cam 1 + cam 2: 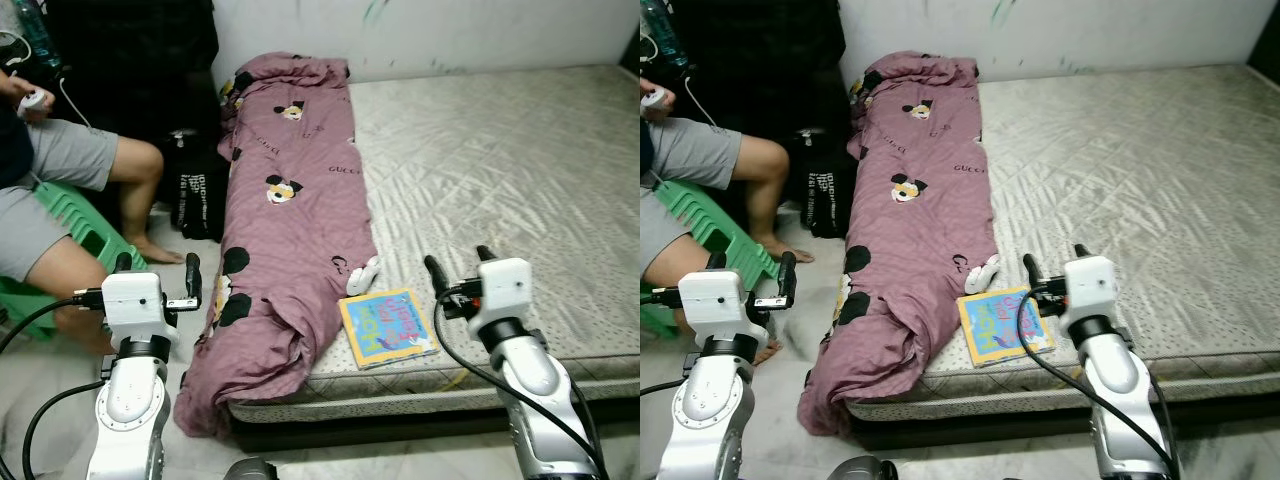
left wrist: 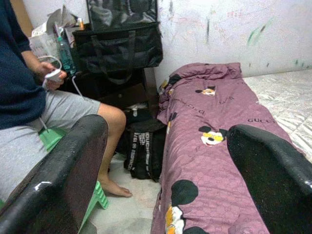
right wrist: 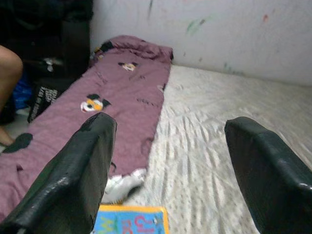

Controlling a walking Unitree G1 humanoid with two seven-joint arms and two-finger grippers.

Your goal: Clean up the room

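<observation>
A bare grey quilted mattress [image 1: 500, 190] fills the right of the scene, set against a pale marked wall [image 1: 420, 30]. Along its left edge lies a mauve blanket [image 1: 290, 210] printed with cartoon mice, bunched at the wall end and spilling over the near left corner down to the floor. Just beside the blanket's lower right fold, near the front edge of the mattress, a colourful children's book [image 1: 388, 327] lies flat, and a small white item [image 1: 364, 275] rests between the book and the blanket, touching the fabric. The right tool [image 1: 458, 263] hovers above the mattress just right of the book, its two black fingers [image 3: 78, 170] spread wide and holding nothing. The left tool [image 1: 157, 270] hangs over the floor left of the blanket, also spread wide and empty. Between the bed and a person seated on a green plastic stool [image 1: 75, 235] stands a black bag [image 1: 200, 195] with white lettering on the floor; its contents cannot be seen. A larger black bag [image 2: 119, 46] sits higher against the wall behind it, closed. The person [image 1: 60, 170], in grey shorts, holds a small white device [image 2: 53, 75] with a cable. The floor strip between stool and bed is narrow; the mattress to the right of the blanket lies open.
</observation>
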